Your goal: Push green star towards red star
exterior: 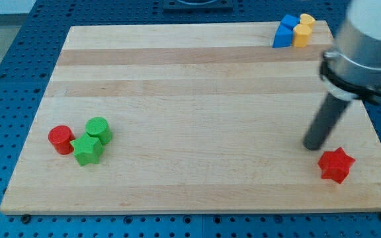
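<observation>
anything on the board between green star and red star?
No. In the camera view, bare wood runs from the green star to the red star. My tip sits just up-left of the red star, slightly above that line.

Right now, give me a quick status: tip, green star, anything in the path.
My tip down at the view's right, just upper-left of the red star. Green star far left, wedged between red cylinder and green cylinder. Path between the stars open.

The board (197,99) is pale wood in glued strips, smooth and matt. The green star (87,149), red star (337,164) and the other blocks look like matt painted pieces. My tip (311,146) ends a dark, dull rod.
</observation>
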